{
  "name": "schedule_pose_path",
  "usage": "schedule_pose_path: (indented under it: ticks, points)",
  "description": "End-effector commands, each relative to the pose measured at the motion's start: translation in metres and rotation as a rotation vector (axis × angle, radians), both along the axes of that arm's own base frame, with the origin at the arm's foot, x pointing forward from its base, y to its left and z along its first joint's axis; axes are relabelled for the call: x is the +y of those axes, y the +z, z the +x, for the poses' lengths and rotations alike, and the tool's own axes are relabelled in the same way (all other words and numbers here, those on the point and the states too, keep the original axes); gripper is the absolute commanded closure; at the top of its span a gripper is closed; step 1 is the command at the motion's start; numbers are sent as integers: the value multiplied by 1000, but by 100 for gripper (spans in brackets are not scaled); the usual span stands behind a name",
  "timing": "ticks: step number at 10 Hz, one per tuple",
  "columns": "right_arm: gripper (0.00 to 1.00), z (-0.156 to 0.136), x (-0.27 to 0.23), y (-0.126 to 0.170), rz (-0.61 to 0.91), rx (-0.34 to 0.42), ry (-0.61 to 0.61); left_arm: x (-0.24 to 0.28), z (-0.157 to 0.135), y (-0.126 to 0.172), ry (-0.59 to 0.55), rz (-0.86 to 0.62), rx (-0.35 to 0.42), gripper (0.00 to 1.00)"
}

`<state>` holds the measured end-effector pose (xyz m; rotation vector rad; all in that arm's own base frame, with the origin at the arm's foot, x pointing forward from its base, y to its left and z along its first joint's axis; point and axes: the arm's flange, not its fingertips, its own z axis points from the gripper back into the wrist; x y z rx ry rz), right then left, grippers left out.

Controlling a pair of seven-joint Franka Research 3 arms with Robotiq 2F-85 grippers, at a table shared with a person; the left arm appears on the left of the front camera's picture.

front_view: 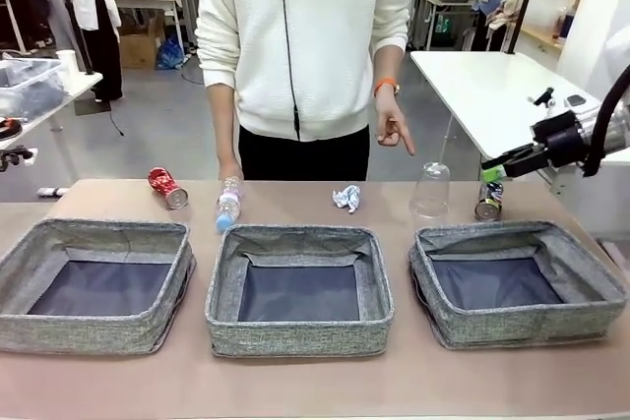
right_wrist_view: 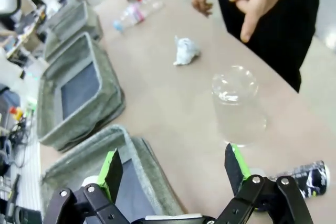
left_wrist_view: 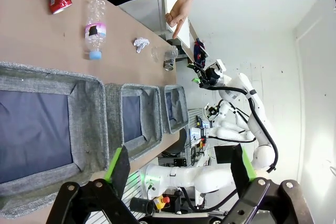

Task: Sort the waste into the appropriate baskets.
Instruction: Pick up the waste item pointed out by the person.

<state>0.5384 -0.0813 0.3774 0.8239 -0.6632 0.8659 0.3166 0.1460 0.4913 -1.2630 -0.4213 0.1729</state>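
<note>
The right claw [front_view: 495,166] is hovering wide open near the dark can [front_view: 488,202] behind the right-hand basket [front_view: 522,327] on the table [front_view: 295,386], while a person's hand [front_view: 392,128] is pointing toward the clear cup [front_view: 430,191] beside it, so a clean pick probably means straddling one item squarely without nudging its neighbour.

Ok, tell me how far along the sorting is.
Done: nothing; the three baskets are bare inside. In hand: nothing; the left gripper and right gripper stand open, the right one near the dark can. Left: crushed red can, bottle, paper wad, clear plastic cup and that can, all on the table beyond the baskets.
</note>
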Motion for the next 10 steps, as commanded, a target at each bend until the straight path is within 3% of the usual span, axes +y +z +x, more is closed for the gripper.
schedule_pose_path:
  ticks: [1, 2, 4, 9, 10]
  points:
    - [0, 4, 12, -7, -11, 4, 12, -1, 1, 1, -5, -8, -25, 0]
    - [0, 11, 24, -8, 29, -114, 209, -1, 1, 1, -5, -8, -25, 0]
    - [0, 27, 22, -17, 103, -218, 248, -1, 1, 1, -5, -8, -25, 0]
    - [0, 59, 37, -60, 8, -303, 317, -1, 1, 1, -5, -8, -25, 0]
    - [0, 66, 40, -69, -26, -279, 279, -1, 1, 1, -5, -8, -25, 0]
